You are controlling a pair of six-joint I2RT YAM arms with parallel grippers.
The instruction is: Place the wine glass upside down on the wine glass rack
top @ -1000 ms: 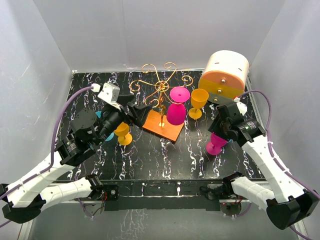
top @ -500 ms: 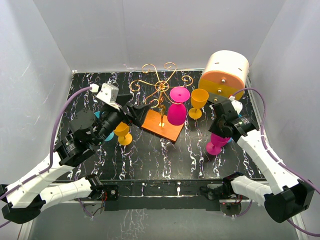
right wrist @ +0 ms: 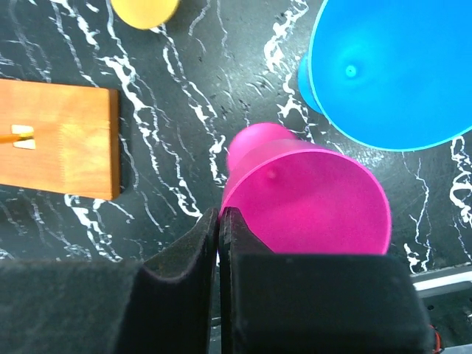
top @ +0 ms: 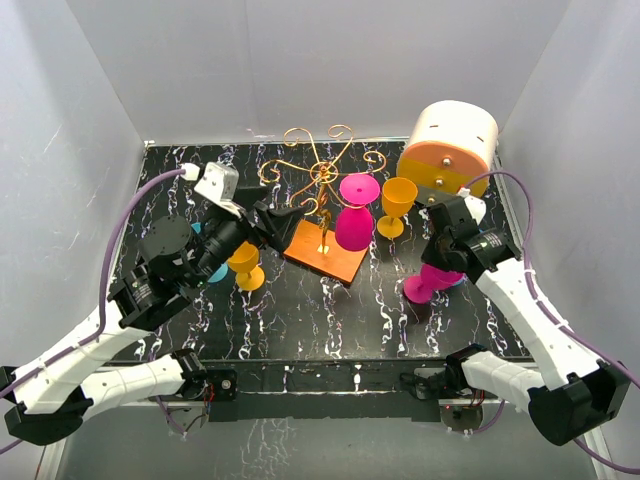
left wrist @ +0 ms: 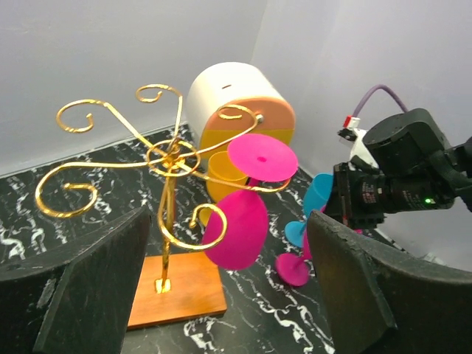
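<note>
The wine glass rack (top: 320,175) is a gold wire stand on an orange wooden base (top: 325,250). One magenta wine glass (top: 352,222) hangs upside down on it, its bowl (left wrist: 237,228) under a scroll arm. A second magenta wine glass (top: 432,280) stands tilted at the right. My right gripper (right wrist: 219,214) is shut on the rim of its bowl (right wrist: 310,199), one finger inside and one outside. My left gripper (left wrist: 228,243) is open and holds nothing, hovering left of the rack and facing it (left wrist: 168,158).
A yellow glass (top: 396,205) stands right of the rack and another (top: 245,265) left of the base. A blue glass (right wrist: 391,74) stands right beside the held one. A cream and orange drum-shaped box (top: 450,145) fills the back right corner.
My right gripper has closed onto the rim of the magenta glass. The glass now leans, its foot shifted a little to the left. The left arm has barely moved.
</note>
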